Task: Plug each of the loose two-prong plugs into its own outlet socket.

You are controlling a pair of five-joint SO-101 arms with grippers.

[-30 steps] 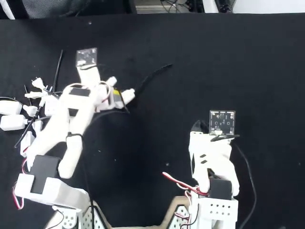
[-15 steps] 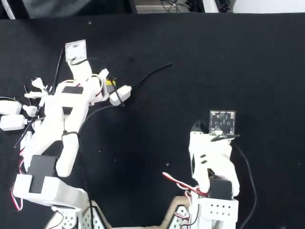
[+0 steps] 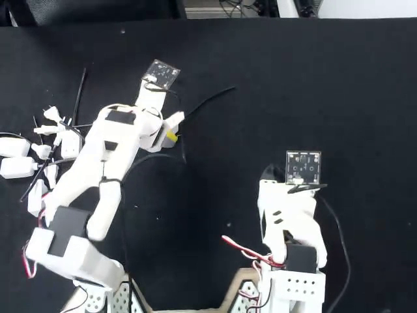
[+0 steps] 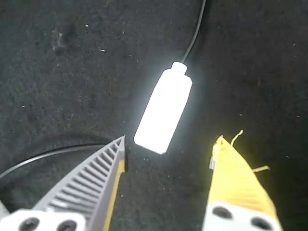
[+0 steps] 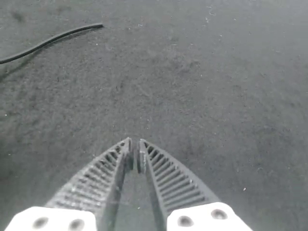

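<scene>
Left of centre on the black tablecloth, the white outlet socket lies flat, its black cable running off from its narrow end. Over it hangs the left gripper, jaws spread wide. One grey ribbed finger and one yellow-taped finger flank the socket's blunt end without gripping it, and that end sits just beside the grey fingertip. The socket is washed bright white, so its slots cannot be made out.

At the table's left edge sits a tangle of white plugs and sockets, partly cut off and too jumbled to tell apart. Broad dark cloth runs between the arms and out to the far edge.

Near the front, the right gripper sits low over the cloth, fingers pressed together on nothing, with a black wire lying well ahead of it.
</scene>
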